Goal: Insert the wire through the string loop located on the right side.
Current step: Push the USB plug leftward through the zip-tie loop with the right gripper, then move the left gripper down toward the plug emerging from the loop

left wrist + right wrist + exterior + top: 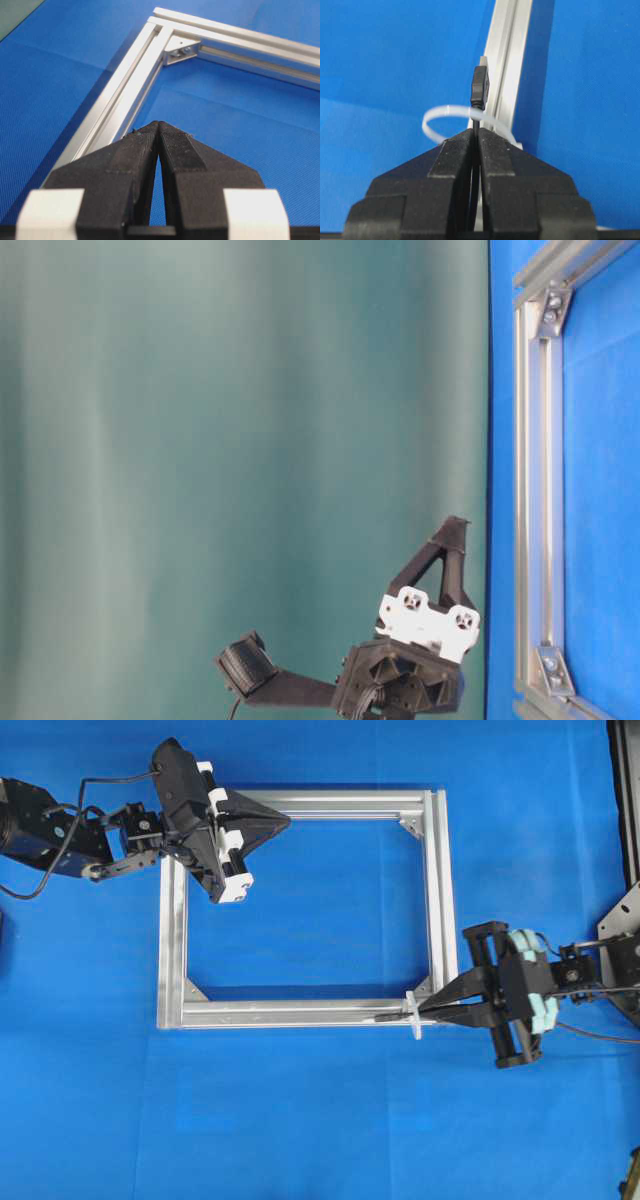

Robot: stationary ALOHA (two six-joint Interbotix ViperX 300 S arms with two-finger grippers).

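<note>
Blue cloth underlies the aluminium frame. Right gripper is clamped on the wire, whose plug projects just beyond its fingertips through the string loop. Left gripper hovers pressed together, holding nothing.

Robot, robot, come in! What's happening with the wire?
Right gripper shut on wire. Plug tip through string loop. Left gripper shut, empty. Nothing blocking.

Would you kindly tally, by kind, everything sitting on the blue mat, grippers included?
Grippers: 2, left gripper and right gripper
Aluminium frame: 1
Corner brackets: 4, for example
Wire: 1
String loop: 1
Total: 9
</note>
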